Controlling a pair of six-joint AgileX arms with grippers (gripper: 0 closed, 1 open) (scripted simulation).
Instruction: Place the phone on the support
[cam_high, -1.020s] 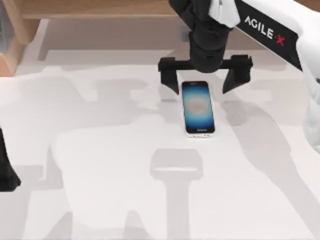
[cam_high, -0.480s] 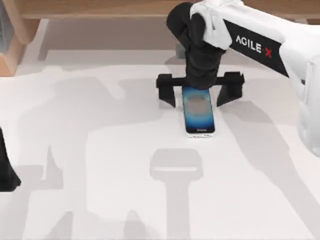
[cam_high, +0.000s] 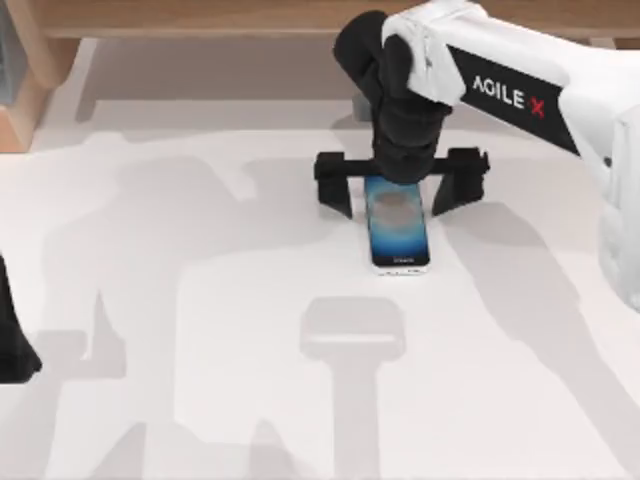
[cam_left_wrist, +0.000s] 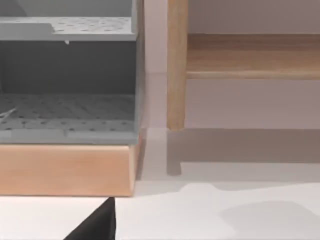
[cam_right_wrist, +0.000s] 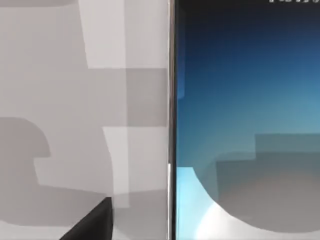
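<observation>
The phone (cam_high: 398, 228) lies flat on the desk (cam_high: 200, 300), upper middle of the frame, long side running top to bottom. The right pincer (cam_high: 400, 190) hangs released, straddling its top end.

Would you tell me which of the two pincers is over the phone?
The right pincer, open astride the phone's far end at the table's middle; the left arm sits parked at the left edge.

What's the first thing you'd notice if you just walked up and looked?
The glowing blue phone lying flat near the middle of the white table. Right over its far end hangs the right gripper, jaws spread wide on either side of the phone. The left gripper sits parked at the table's left edge.
</observation>
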